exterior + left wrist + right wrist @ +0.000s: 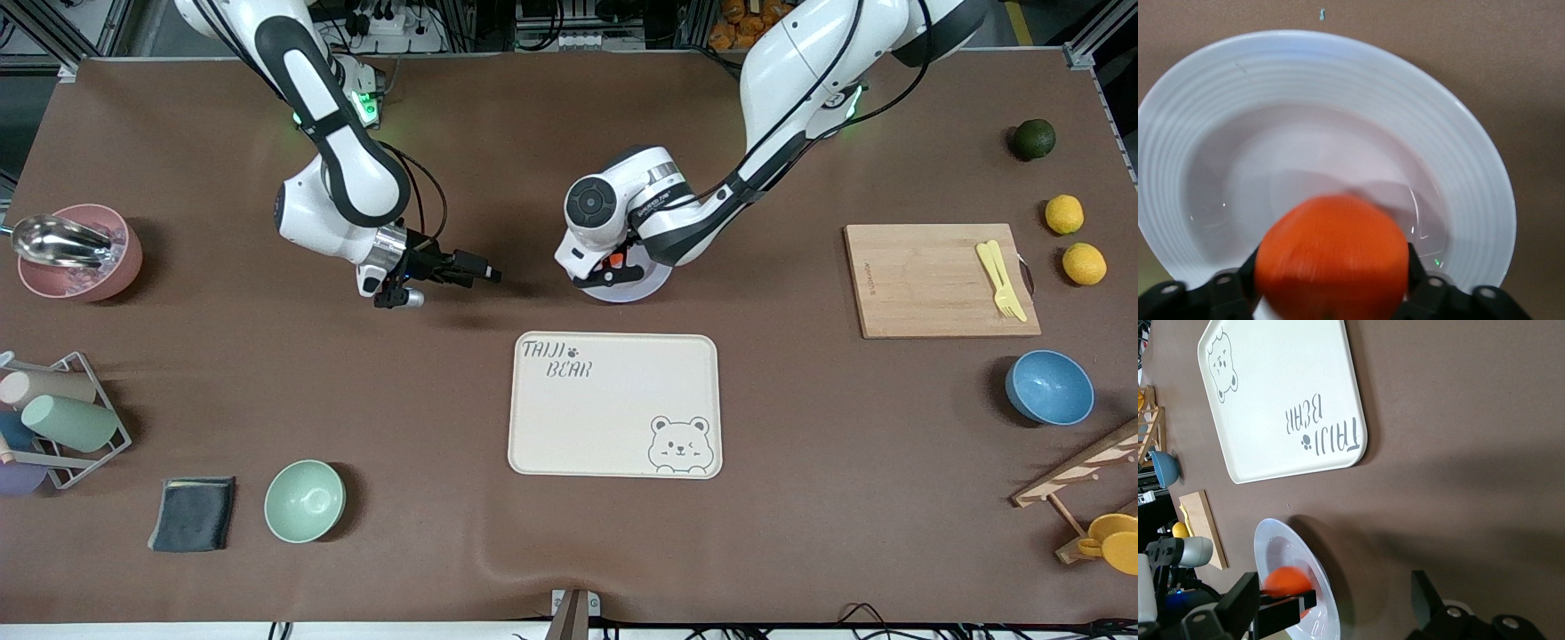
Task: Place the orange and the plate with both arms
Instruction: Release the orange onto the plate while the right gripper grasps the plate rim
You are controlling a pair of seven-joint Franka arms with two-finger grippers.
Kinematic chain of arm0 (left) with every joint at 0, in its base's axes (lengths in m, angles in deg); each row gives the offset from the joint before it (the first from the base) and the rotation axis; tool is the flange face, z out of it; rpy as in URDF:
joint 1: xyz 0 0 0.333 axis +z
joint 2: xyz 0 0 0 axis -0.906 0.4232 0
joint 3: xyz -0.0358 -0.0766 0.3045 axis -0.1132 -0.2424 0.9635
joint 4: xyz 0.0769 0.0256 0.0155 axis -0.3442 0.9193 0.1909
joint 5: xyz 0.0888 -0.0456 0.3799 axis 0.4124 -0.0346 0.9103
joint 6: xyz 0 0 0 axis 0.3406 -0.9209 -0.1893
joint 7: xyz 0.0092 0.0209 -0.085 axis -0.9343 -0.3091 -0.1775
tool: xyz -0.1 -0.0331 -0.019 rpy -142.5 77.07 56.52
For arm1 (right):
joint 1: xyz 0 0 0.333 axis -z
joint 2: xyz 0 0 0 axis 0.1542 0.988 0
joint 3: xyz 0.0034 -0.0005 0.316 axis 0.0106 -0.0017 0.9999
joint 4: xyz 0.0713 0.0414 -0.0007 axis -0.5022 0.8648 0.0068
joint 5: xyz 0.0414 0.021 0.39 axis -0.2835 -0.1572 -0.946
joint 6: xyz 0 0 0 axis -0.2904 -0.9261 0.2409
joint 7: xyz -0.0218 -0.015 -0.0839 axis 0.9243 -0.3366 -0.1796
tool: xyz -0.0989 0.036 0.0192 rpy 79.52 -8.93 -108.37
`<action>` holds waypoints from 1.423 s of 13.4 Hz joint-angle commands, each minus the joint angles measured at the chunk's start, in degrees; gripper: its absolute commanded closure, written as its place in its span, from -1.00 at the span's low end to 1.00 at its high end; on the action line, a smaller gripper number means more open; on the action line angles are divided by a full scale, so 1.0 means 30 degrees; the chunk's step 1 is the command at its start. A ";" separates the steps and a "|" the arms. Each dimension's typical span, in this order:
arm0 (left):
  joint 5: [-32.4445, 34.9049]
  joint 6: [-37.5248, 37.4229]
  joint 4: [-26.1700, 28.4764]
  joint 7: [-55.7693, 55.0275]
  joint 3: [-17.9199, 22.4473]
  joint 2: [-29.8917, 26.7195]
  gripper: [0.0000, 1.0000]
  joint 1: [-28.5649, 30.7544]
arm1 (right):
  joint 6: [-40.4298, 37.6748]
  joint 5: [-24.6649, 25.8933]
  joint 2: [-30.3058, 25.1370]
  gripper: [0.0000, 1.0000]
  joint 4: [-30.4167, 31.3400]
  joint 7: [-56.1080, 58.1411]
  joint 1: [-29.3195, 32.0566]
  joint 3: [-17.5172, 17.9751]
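Orange [1333,257] between my left claw [1331,293] fingers over glossy plate [1471,173], round, roll-prone; right claw [444,269] open, waiting

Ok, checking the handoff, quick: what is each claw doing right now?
Left claw: over the plate, fingers on either side of the orange; grip cannot be told.
Right claw: open, holding nothing, over bare table beside the plate.
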 commanded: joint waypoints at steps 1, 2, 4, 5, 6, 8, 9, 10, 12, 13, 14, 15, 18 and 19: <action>0.0467 -0.0151 -0.0332 -0.0677 -0.0011 -0.0169 -1.00 0.0091 | 0.0069 -0.0578 -0.0195 -1.00 0.0333 0.0593 -0.0059 -0.0058; 0.0468 -0.0211 -0.0332 -0.0708 -0.0011 -0.0751 -1.00 0.0121 | 0.0069 -0.0811 -0.0195 -1.00 0.0333 0.0624 -0.0088 -0.0058; 0.0439 -0.1085 -0.0478 -0.0534 -0.0011 -0.2359 -1.00 0.0558 | 0.0069 -0.2500 -0.0166 -1.00 0.0449 0.1903 -0.0467 -0.0058; 0.0467 -0.1322 -0.0479 -0.0359 -0.0011 -0.3354 -1.00 0.1315 | 0.0011 -0.4079 -0.0108 -1.00 0.0624 0.3363 -0.0759 -0.0058; 0.0468 -0.1557 -0.0479 0.0194 -0.0040 -0.4176 -1.00 0.2251 | -0.0134 -0.5516 0.0183 -1.00 0.0713 0.4712 -0.0820 -0.0058; 0.0410 -0.2026 -0.0508 0.2066 -0.0098 -0.5788 -1.00 0.4066 | -0.0194 -0.7687 0.0681 -1.00 0.0685 0.6155 -0.1490 -0.0058; 0.0264 -0.2202 -0.0508 0.3032 -0.0128 -0.6434 -1.00 0.5091 | -0.0194 -0.8945 0.1032 -1.00 0.0626 0.6944 -0.2045 -0.0058; 0.0176 -0.2262 -0.0566 0.4057 -0.0157 -0.6876 -1.00 0.6001 | -0.0223 -1.0524 0.1499 -1.00 0.0510 0.8315 -0.2515 -0.0058; -0.0030 -0.3077 -0.1323 0.6107 -0.0157 -0.7144 -1.00 0.7293 | -0.1039 -1.3253 0.2233 -1.00 0.0450 1.0402 -0.3336 -0.0058; -0.0146 -0.3779 -0.1937 0.7017 -0.0157 -0.7144 -1.00 0.7821 | -0.1218 -1.3641 0.2497 -1.00 0.0450 1.0525 -0.3572 -0.0058; -0.0409 -0.4395 -0.2610 0.7780 -0.0157 -0.7173 -1.00 0.8174 | -0.1220 -1.3732 0.2587 -1.00 0.0450 1.0555 -0.3661 -0.0058; -0.0469 -0.5271 -0.3168 0.8977 -0.0157 -0.7202 -1.00 0.8816 | -0.1278 -1.4081 0.2704 -0.91 0.0305 1.0555 -0.3923 -0.0029; -0.1258 -0.6276 -0.3671 1.3604 0.0017 -0.8166 -1.00 1.0782 | -0.2068 -1.5575 0.3348 -0.64 0.0128 1.0759 -0.4774 -0.0058; -0.1464 -0.6740 -0.3701 1.4604 0.0860 -0.8546 -1.00 1.0524 | -0.2098 -1.5782 0.3437 -0.58 0.0128 1.0964 -0.4892 -0.0058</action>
